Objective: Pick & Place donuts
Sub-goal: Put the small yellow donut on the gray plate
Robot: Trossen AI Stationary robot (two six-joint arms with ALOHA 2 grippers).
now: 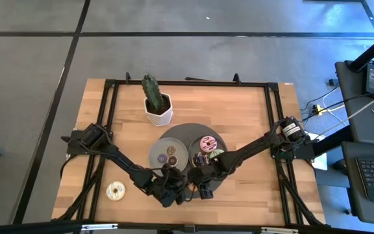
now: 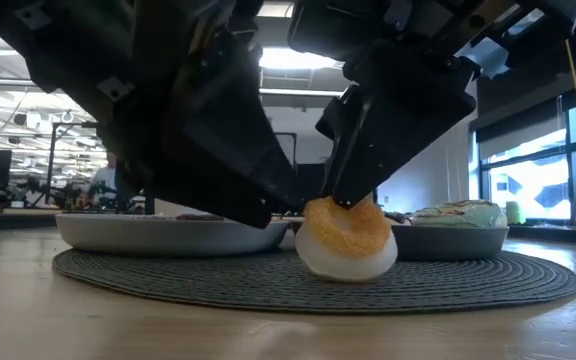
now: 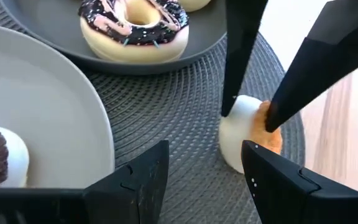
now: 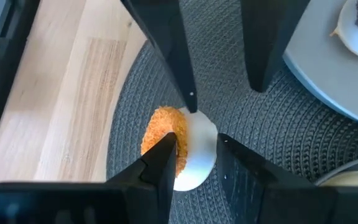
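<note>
On the wooden table [image 1: 252, 130], an orange donut [image 2: 346, 238] lies tilted on the woven grey mat [image 2: 468, 283], near its front edge. The left gripper [image 3: 204, 177] hovers just beside it, fingers spread and empty, its arm reaching in low from the left. The right gripper [image 4: 194, 165] comes down from the right, its two fingers set on either side of the donut's rim, closed partway on it. Behind stand two grey plates [image 2: 158, 235] with more donuts [image 3: 133, 28].
</note>
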